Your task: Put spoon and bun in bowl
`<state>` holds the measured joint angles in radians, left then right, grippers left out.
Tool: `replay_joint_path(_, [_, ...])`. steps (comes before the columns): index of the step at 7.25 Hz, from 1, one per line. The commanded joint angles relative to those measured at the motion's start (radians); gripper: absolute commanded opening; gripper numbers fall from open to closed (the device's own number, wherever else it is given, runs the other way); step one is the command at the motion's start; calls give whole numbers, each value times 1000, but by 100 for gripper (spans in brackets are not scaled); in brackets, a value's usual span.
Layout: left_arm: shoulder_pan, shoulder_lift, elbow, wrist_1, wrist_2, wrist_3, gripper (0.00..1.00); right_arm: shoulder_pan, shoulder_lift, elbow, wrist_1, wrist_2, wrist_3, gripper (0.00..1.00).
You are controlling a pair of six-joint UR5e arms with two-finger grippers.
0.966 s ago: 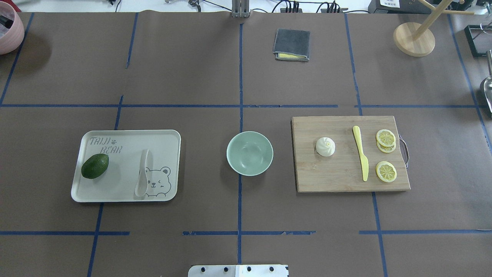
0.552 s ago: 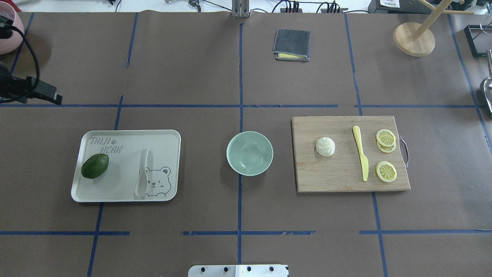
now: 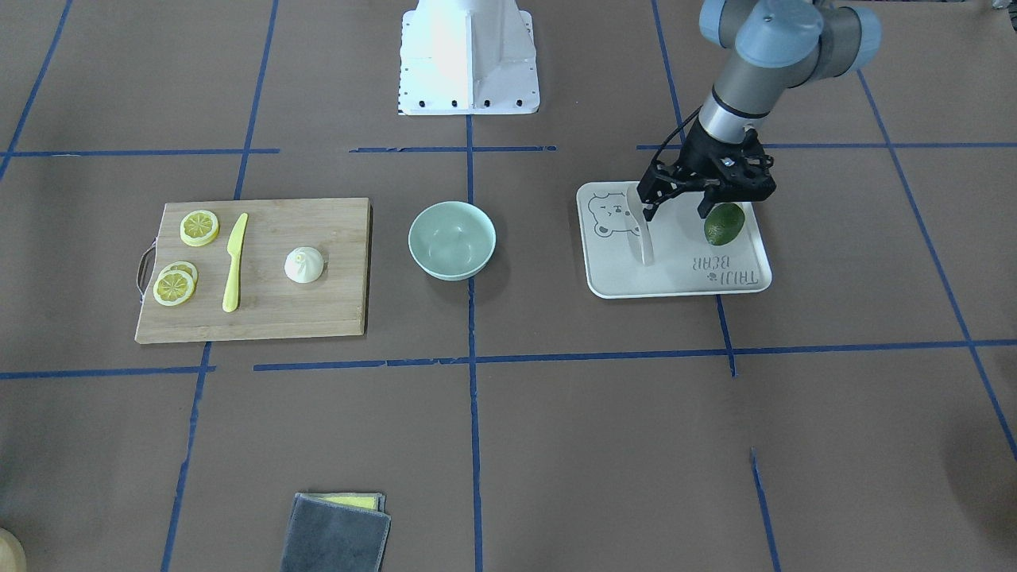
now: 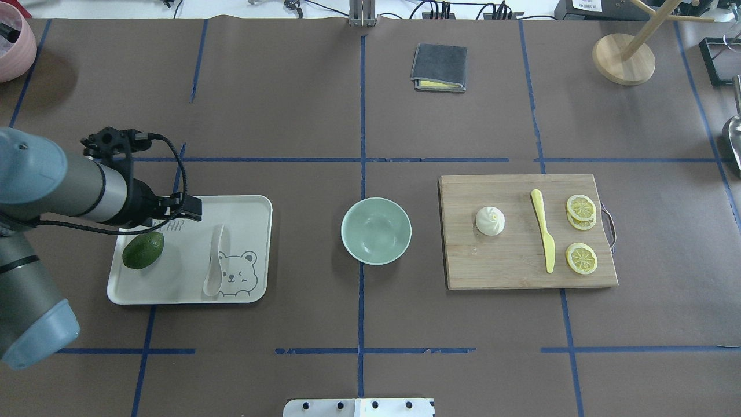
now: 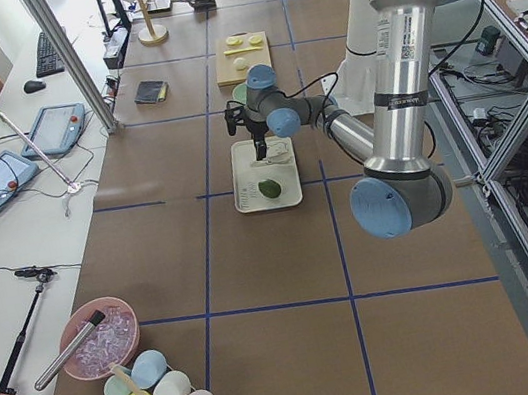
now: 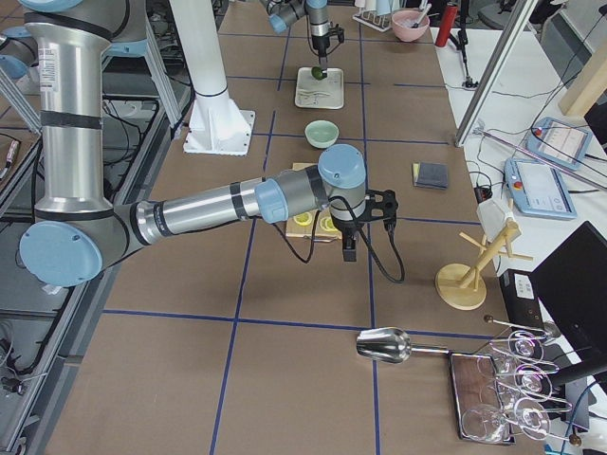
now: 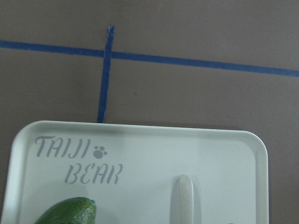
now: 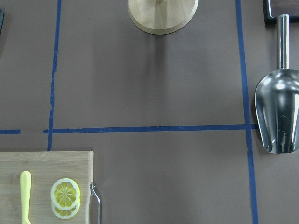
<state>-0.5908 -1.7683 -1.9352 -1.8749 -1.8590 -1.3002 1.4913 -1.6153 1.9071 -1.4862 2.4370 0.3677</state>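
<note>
The off-white spoon (image 4: 214, 265) lies on the white bear-printed tray (image 4: 255, 204), to the right of an avocado (image 4: 143, 249). It also shows in the front view (image 3: 640, 232), and its handle shows in the left wrist view (image 7: 183, 200). The mint-green bowl (image 4: 376, 230) stands empty at the table's middle. The white pleated bun (image 4: 490, 220) sits on the wooden cutting board (image 4: 509, 263). My left gripper (image 3: 675, 209) hangs open above the tray, between spoon and avocado. My right gripper (image 6: 348, 248) hovers beyond the board's handle end; it is open.
On the board lie a yellow knife (image 4: 543, 231) and lemon slices (image 4: 581, 258). A folded grey cloth (image 4: 439, 67) lies at the far middle. A wooden stand (image 4: 623, 59) and a metal scoop (image 8: 278, 116) are at the far right, and a pink bowl (image 4: 11, 46) is at the far left.
My left arm has come in from the left and now reaches over the tray's far edge. The spoon, bun and bowl have not moved.
</note>
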Motion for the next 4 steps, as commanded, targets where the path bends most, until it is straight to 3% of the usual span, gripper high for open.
replay_joint_path(1, [49,-40,68,-1,53,-36,93,-46,21,21,1,-1,71,100])
replay_joint_path(4, [61,-49,104,-1,70,-30,86,-97,41,50,7,-3,174,100])
